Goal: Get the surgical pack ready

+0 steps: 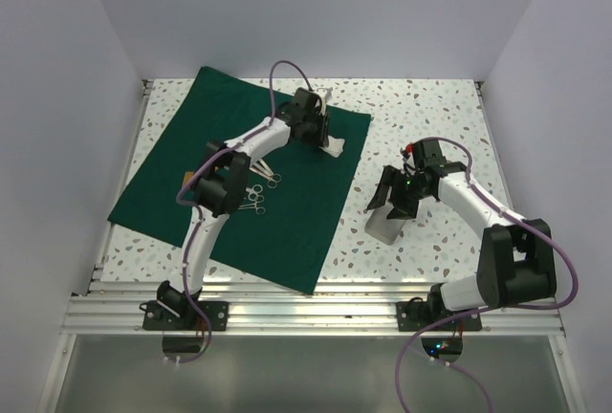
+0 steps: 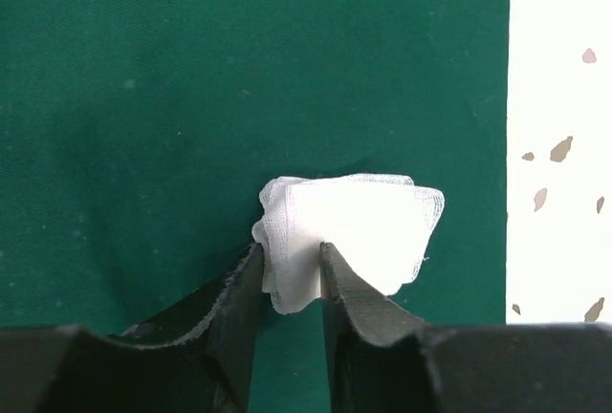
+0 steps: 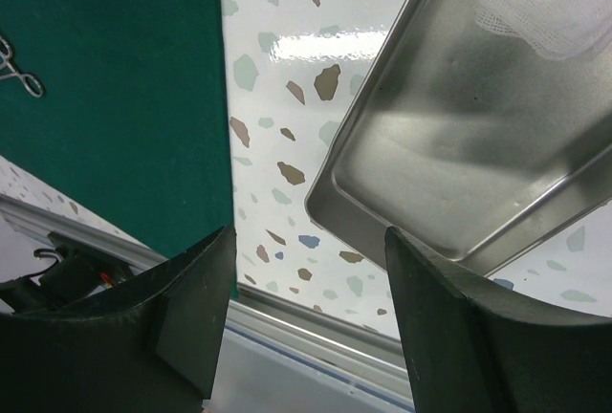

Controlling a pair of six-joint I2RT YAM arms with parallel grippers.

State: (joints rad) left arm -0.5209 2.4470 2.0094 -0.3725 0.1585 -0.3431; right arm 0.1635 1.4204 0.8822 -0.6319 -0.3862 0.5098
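Observation:
The dark green drape (image 1: 172, 184) lies flat on the left of the table. My left gripper (image 2: 292, 255) is partly open around a bunched stack of white gauze squares (image 2: 363, 222) near the drape's far right corner (image 1: 335, 147), with a fold between both fingers. Steel scissors and forceps (image 1: 258, 193) lie on the middle of the drape. My right gripper (image 3: 308, 236) hangs open and empty over the speckled table, just beside the small steel tray (image 3: 449, 145). A piece of gauze (image 3: 545, 11) lies in the tray's far end.
The tray (image 1: 384, 228) stands on bare table right of the drape's edge (image 3: 105, 97). An aluminium rail (image 1: 316, 313) runs along the near edge. White walls close the table on the left, back and right.

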